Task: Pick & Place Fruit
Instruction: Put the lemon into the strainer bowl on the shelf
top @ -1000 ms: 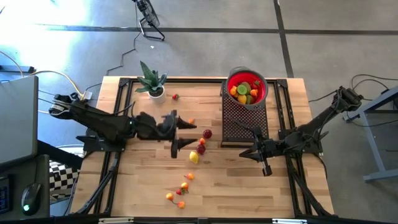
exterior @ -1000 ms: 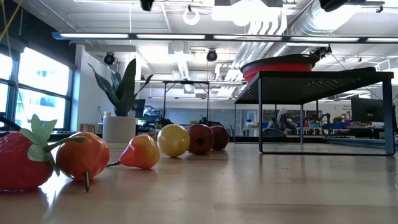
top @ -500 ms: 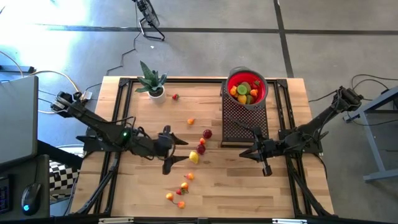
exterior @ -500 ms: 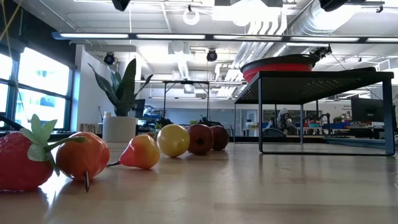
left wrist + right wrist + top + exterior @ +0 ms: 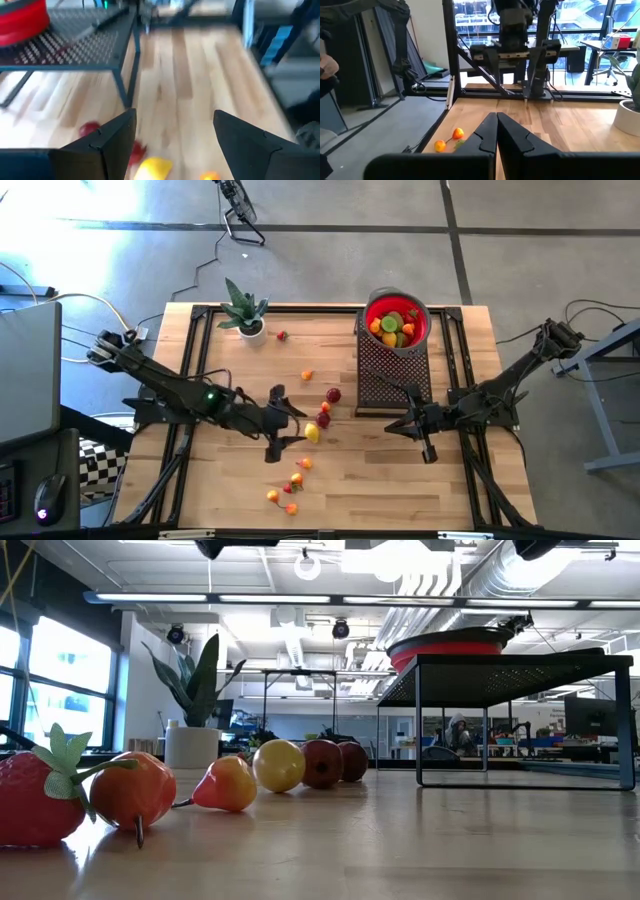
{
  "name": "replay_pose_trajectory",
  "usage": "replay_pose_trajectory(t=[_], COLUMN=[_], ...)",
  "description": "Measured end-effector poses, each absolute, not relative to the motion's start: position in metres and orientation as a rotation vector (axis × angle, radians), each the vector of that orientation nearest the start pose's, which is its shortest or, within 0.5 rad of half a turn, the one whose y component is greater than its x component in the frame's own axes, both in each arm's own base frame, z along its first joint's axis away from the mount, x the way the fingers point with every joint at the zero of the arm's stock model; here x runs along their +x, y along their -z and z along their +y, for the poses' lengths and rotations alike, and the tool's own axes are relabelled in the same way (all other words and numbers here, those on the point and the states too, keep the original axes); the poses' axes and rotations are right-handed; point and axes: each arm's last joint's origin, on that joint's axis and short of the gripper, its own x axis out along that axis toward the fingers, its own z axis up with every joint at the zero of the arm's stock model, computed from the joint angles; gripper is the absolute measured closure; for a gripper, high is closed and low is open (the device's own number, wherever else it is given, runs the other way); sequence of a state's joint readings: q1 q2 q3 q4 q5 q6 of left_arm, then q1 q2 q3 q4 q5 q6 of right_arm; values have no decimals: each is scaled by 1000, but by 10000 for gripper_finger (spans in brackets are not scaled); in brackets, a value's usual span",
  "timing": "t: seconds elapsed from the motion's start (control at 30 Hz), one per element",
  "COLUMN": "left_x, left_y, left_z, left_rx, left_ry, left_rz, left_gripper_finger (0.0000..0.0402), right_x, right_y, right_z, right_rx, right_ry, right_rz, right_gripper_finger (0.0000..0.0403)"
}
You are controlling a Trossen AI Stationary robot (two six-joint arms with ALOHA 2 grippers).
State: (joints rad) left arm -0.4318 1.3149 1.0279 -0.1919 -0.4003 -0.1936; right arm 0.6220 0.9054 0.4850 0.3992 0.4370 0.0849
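Loose toy fruit lies on the wooden table: a yellow one (image 5: 311,432), red ones (image 5: 323,418) (image 5: 332,394), an orange one (image 5: 306,375) and a small cluster (image 5: 296,478) toward the near edge. My left gripper (image 5: 297,426) hovers open just left of the yellow fruit (image 5: 152,167), which shows low between its fingers in the left wrist view, untouched. More fruit fills the red bowl (image 5: 424,328), which rests on a black mesh stand (image 5: 390,375). My right gripper (image 5: 400,426) waits shut and empty near the stand's front.
A potted spiky plant (image 5: 243,310) stands at the far left, with a strawberry (image 5: 282,335) beside it. The mesh stand's legs (image 5: 127,75) rise right of the loose fruit. Bare wood lies between the loose fruit and the right gripper and along the near right of the table.
My left gripper has swung toward the table's near edge and slightly right, sinking and tipping its fingers downward, ending beside the yellow fruit. Its fingers have stayed open. No fruit has moved.
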Motion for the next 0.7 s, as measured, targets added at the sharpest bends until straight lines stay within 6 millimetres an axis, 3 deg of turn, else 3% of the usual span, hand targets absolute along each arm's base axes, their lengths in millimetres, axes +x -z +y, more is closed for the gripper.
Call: replay_pose_trajectory(t=[0.3, 0.7], left_x=[287, 312], left_y=[-299, -268], left_z=[-119, -130], left_rx=[286, 354], left_ry=[-18, -4], left_rz=[692, 740], left_gripper_finger=[142, 142], right_x=[169, 169], right_y=[-264, -263], right_z=[106, 106], right_rx=[72, 67], right_ry=[-183, -175], right_rz=[27, 36], right_gripper_finger=[400, 400])
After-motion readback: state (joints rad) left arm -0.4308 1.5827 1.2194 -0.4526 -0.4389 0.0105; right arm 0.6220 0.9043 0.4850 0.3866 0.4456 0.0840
